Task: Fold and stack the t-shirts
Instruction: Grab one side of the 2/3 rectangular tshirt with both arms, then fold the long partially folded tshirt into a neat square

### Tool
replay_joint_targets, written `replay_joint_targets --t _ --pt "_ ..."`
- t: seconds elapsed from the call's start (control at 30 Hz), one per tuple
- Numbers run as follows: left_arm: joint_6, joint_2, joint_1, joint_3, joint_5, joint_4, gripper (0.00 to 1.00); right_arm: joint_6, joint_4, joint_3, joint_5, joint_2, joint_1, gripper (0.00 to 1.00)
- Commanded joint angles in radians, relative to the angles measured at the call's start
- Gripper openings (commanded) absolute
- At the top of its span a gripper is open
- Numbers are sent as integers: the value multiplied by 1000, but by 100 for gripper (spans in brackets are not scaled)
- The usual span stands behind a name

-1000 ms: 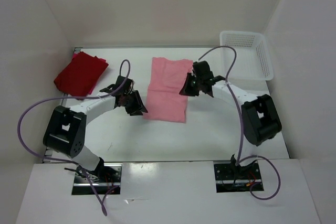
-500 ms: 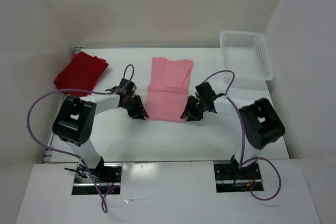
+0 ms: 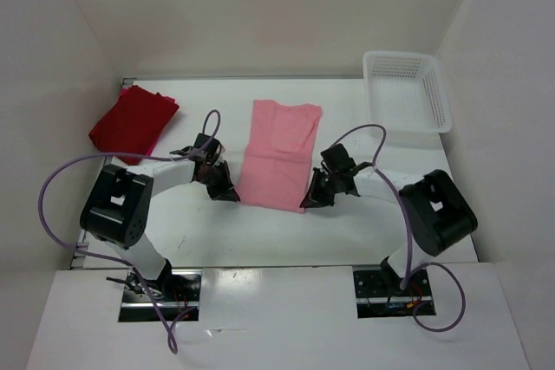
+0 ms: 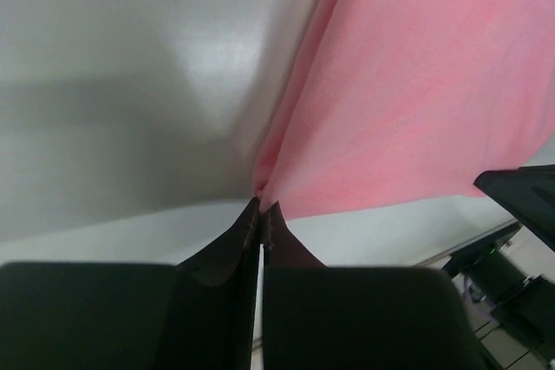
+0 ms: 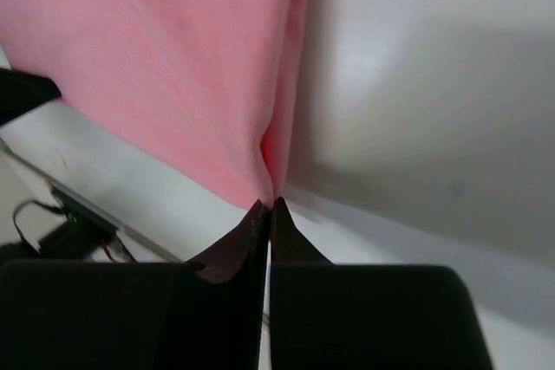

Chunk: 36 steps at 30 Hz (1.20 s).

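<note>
Pinching the near left corner of the pink t-shirt (image 3: 279,155), the left fingers (image 4: 230,244) are clenched on the cloth, which gathers into a crease at their tips. The right fingers (image 5: 295,242) are clamped the same way on the near right corner. The t-shirt lies spread lengthwise in the middle of the white surface (image 3: 260,233), between the two arms. A folded red t-shirt (image 3: 132,121) sits in the far left corner, well apart from it. A white mesh basket (image 3: 440,97) stands at the far right.
</note>
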<state>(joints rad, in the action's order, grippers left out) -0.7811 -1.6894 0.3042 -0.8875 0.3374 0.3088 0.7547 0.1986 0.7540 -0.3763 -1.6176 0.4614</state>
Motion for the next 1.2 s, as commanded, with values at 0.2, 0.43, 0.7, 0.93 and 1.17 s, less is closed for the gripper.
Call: replay_joint_targets --t 0.2,0.43,0.7,0.93,1.17 --pt "118 382 23 87 48 468 0 162 240 -166 -67 388 235 0" --pt "125 308 -2 -279 -7 527 0 23 331 39 -101 428 -13 0" --pt "123 -276 -2 -822 -32 286 0 -136 188 310 -101 70 -250 0" --pt "75 -579 -11 -1151 -41 271 4 -160 157 478 -10 -194 -291 0" --pt "25 -543 -19 -1098 -80 184 36 -127 144 550 31 -191 -291 26"
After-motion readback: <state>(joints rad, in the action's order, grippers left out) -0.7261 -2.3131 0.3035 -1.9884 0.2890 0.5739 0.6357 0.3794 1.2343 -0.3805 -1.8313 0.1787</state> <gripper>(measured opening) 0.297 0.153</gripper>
